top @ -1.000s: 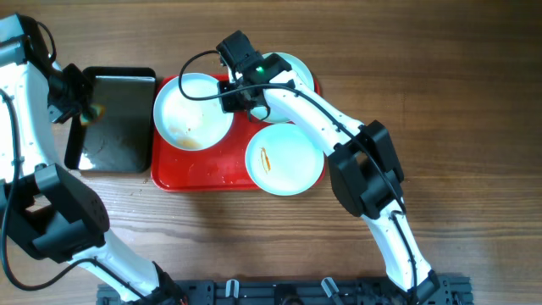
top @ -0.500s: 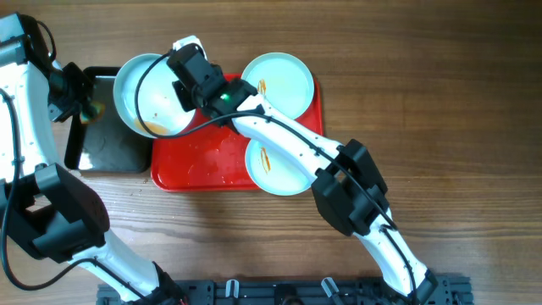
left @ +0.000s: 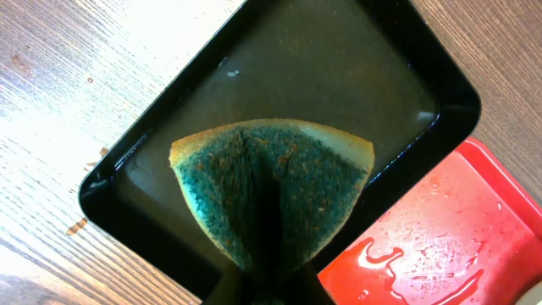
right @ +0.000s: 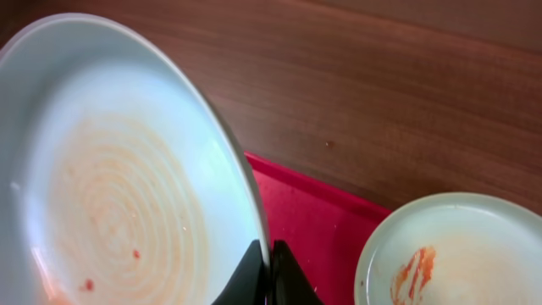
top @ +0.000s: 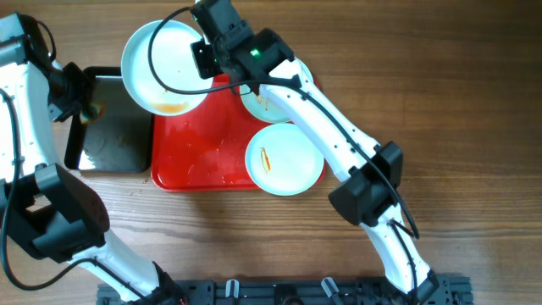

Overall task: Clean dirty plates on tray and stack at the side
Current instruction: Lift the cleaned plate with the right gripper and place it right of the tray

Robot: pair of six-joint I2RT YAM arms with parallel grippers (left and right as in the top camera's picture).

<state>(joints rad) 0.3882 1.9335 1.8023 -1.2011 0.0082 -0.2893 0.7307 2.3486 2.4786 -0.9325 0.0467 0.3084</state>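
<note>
My right gripper [top: 201, 61] [right: 264, 275] is shut on the rim of a pale plate [top: 161, 68] [right: 110, 195] with orange smears and holds it lifted over the far left corner of the red tray [top: 203, 157]. A second smeared plate [top: 264, 100] [right: 457, 254] lies at the tray's far right, partly under my arm. A third smeared plate [top: 284, 159] lies at the tray's near right. My left gripper [top: 80, 106] [left: 269, 284] is shut on a green-and-yellow sponge [left: 271, 191] over the black tray [top: 114, 127] [left: 339, 76].
The black tray stands left of the red tray, touching its edge. The red tray's surface is wet, as shown in the left wrist view [left: 440, 246]. Bare wooden table [top: 449, 110] lies to the right and in front.
My right gripper lifted the smeared plate off the red tray's left side, swung it left over the black tray, then brought it back toward the tray's far left corner. The left arm stayed still.
</note>
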